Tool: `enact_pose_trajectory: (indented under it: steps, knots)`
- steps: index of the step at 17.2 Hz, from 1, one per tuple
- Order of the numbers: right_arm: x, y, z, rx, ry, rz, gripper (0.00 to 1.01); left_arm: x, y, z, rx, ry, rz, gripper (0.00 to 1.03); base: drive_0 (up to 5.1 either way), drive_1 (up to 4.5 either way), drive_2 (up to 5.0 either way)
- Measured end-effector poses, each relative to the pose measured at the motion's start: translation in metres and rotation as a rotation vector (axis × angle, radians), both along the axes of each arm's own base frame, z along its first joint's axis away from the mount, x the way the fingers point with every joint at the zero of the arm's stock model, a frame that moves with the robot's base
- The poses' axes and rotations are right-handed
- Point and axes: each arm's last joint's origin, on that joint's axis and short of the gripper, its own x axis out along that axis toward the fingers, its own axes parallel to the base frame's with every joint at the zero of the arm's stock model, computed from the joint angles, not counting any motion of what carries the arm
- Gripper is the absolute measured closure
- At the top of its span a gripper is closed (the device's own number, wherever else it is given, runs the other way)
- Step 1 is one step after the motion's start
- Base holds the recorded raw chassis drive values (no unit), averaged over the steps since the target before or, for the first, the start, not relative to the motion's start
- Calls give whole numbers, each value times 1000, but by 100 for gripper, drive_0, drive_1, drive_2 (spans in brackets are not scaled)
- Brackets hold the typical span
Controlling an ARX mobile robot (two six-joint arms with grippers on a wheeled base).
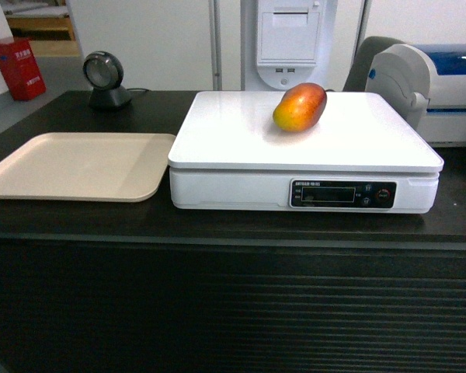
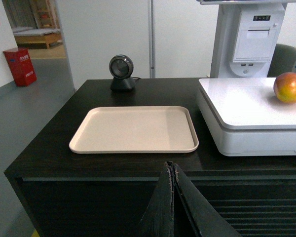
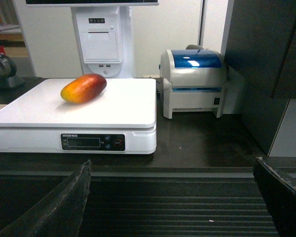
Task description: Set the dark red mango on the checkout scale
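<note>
1. The dark red mango (image 1: pixel 300 106) lies on its side on the scale (image 1: pixel 241 132), toward the back of the white platform, touching nothing else. The scale stands on the checkout (image 1: pixel 233 225), between the beige tray (image 1: pixel 78 165) and the white-and-blue printer (image 1: pixel 439 89).
2. My left gripper (image 2: pixel 173 200) is pressed closed, holding nothing, low in front of the counter.
3. My right gripper (image 3: pixel 172 197) is spread wide and empty, also below the counter edge.
4. I judge the placing done.
5. If I had to regrip it: smooth, likely slippery skin, firm yet bruisable, moderately light. I would clasp gently across its narrow middle.
</note>
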Motion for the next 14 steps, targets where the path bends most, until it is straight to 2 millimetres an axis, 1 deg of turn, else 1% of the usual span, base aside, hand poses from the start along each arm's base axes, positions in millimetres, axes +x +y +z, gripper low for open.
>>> enact_pose_trajectory:
  steps: [5,7,8,9,10,14]
  knots:
    - [0,0,0,0,0,0,3,-4,0,0,0,-2,0,101,0,0,0]
    - [0,0,0,0,0,0,3,-12,0,-7,0,50,0,101,0,0,0]
    - [0,0,0,0,0,0,3,-14,0,-2,0,-6,-1,101,0,0,0]
    - [0,0,0,0,-1,1,3,-14,0,-1,0,-1,1,101,0,0,0]
    - [0,0,0,0,-1,0,3,-14,0,-4,0,18,0,101,0,0,0]
    - [0,0,0,0,0,0,3,-14,0,-4,0,13,1,101,0,0,0]
